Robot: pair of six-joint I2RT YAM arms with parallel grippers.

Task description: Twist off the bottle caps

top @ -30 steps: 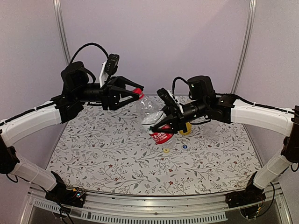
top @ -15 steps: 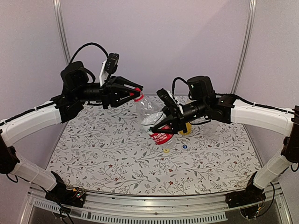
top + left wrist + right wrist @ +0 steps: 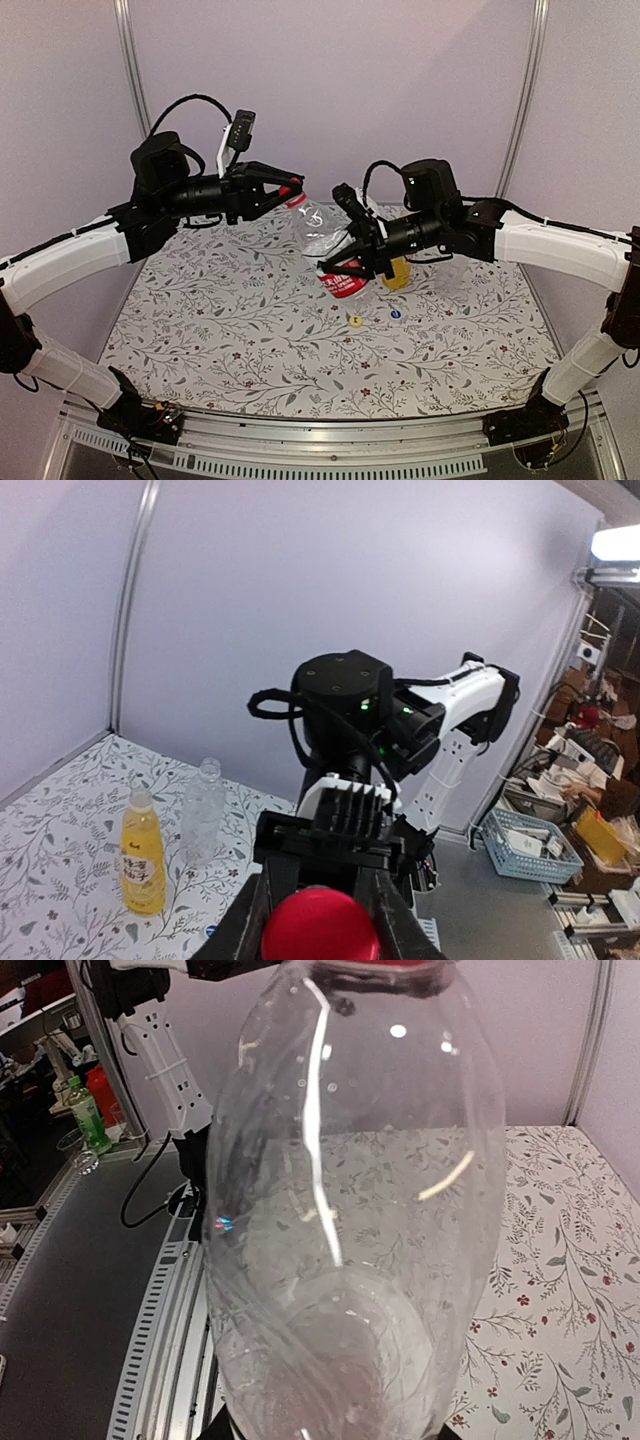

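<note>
My right gripper (image 3: 347, 263) is shut on the clear bottle with the red-and-white label (image 3: 338, 262) and holds it tilted above the table, neck toward the left arm. This bottle fills the right wrist view (image 3: 350, 1210). My left gripper (image 3: 287, 194) is shut on its red cap (image 3: 294, 198), which shows between the fingers in the left wrist view (image 3: 320, 930). A yellow cap (image 3: 354, 321) and a blue cap (image 3: 395, 314) lie loose on the table. The yellow-orange bottle (image 3: 142, 855) and the clear unlabelled bottle (image 3: 203, 810) stand upright and uncapped.
The yellow-orange bottle (image 3: 398, 276) stands just behind my right gripper. The flower-patterned table (image 3: 230, 330) has purple walls at the back and sides. An aluminium rail (image 3: 330, 440) runs along the near edge.
My left gripper's jaws were wide open around the red cap and have closed onto it. The right gripper has kept hold of the bottle, moving it slightly.
</note>
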